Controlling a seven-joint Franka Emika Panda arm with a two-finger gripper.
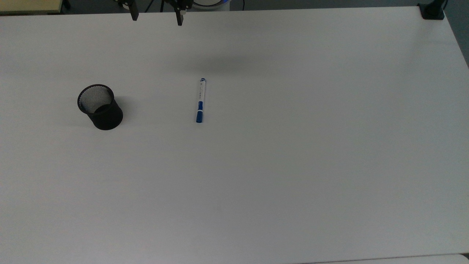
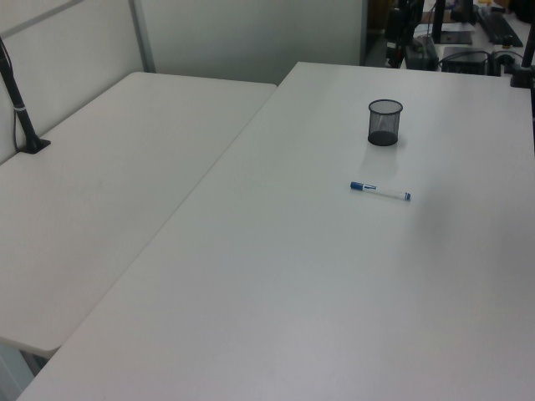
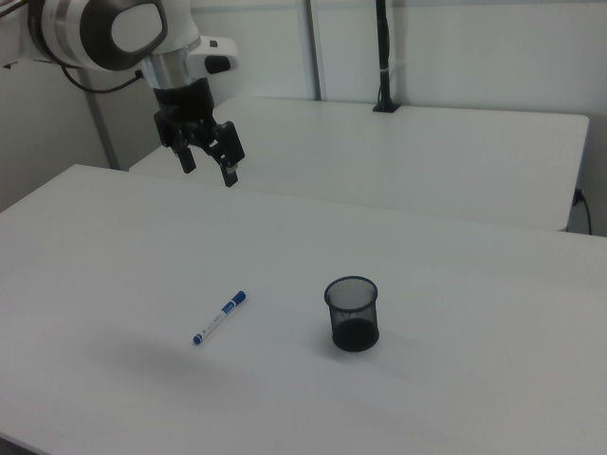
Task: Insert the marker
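The marker (image 1: 200,100) lies flat on the white table, white barrel with blue cap and blue end; it also shows as marker (image 2: 380,191) and marker (image 3: 219,318). A black mesh cup (image 1: 100,106) stands upright and empty to the top view's left of it, also cup (image 2: 384,122) and cup (image 3: 352,313). My gripper (image 1: 157,17) hangs at the table's far edge in the top view, high above the surface, open with nothing between its fingers; in the right view the gripper (image 3: 209,168) hovers well above and behind the marker.
A white table (image 1: 293,165) spreads wide around both objects. A black clamp (image 1: 432,11) sits at its far right corner in the top view. A second table (image 2: 100,184) adjoins it, with a black post (image 2: 21,113) clamped on.
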